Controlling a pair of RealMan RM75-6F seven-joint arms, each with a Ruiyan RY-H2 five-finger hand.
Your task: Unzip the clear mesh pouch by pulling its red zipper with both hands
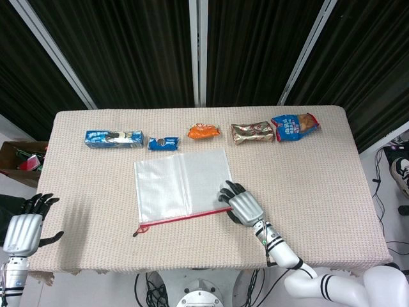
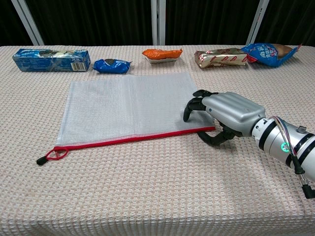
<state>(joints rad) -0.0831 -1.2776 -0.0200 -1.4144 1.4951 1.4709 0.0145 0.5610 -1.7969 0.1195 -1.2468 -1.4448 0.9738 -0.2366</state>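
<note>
The clear mesh pouch (image 1: 179, 185) (image 2: 123, 105) lies flat mid-table, its red zipper (image 1: 185, 216) (image 2: 133, 138) along the near edge. The zipper's red loop and black pull (image 1: 135, 233) (image 2: 47, 157) lie at the left end. My right hand (image 1: 243, 206) (image 2: 224, 113) is at the pouch's right end. Its fingertips (image 2: 189, 109) touch the mesh, and its thumb (image 2: 209, 139) lies on the cloth just below the zipper's right end, apart from the fingers. My left hand (image 1: 22, 230) hovers off the table's front-left corner with fingers spread, holding nothing. The chest view does not show it.
A row of snack packs lies behind the pouch: blue box (image 1: 114, 137) (image 2: 51, 59), small blue pack (image 1: 165, 142) (image 2: 112, 65), orange pack (image 1: 203, 132) (image 2: 162, 53), gold pack (image 1: 252, 133) (image 2: 220, 57), blue-red bag (image 1: 294, 125) (image 2: 268, 52). A box (image 1: 22, 158) stands on the floor at the left.
</note>
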